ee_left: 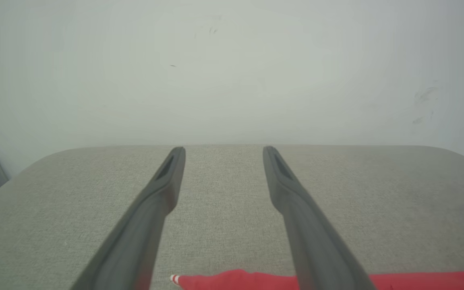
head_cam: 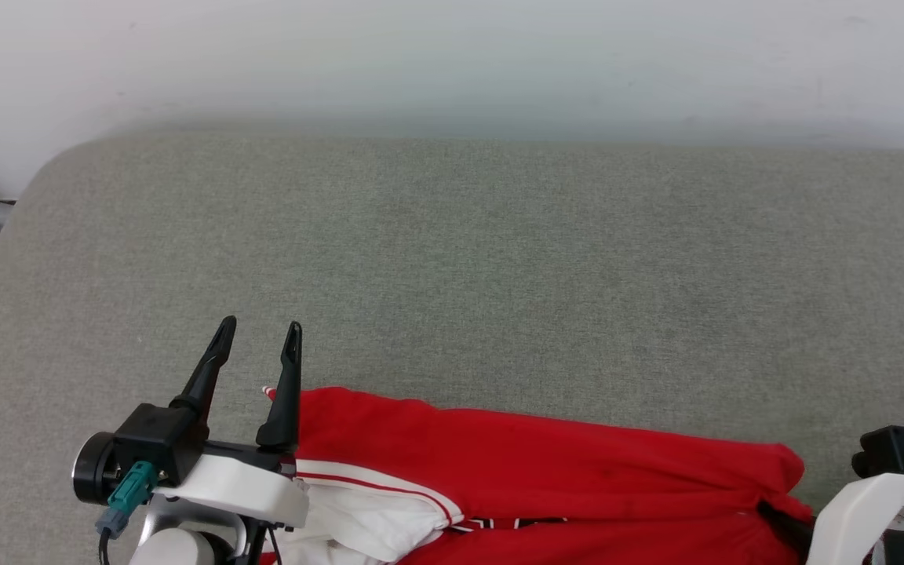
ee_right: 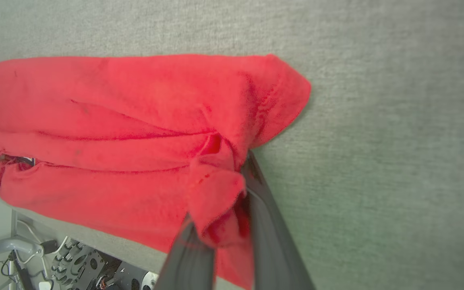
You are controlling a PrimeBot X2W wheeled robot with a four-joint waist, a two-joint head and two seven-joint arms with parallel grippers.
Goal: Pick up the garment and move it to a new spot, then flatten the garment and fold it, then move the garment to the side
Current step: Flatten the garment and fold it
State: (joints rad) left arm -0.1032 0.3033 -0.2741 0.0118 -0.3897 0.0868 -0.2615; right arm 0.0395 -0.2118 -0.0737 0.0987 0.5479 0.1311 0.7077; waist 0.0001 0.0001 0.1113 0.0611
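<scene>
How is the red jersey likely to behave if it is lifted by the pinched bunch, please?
Probably floppy: the jersey lies in soft folds, so it should sag from the pinch of the right gripper. Likely light, since it looks like thin cloth. Pushed, it would probably bunch up on the textured grey surface rather than slide.

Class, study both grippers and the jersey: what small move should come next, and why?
Probably the right gripper should keep its pinch and move the jersey's bunched end. The left gripper's fingers are open with only grey table between them, while the right gripper pinches a bunch of red cloth at the other end.
</scene>
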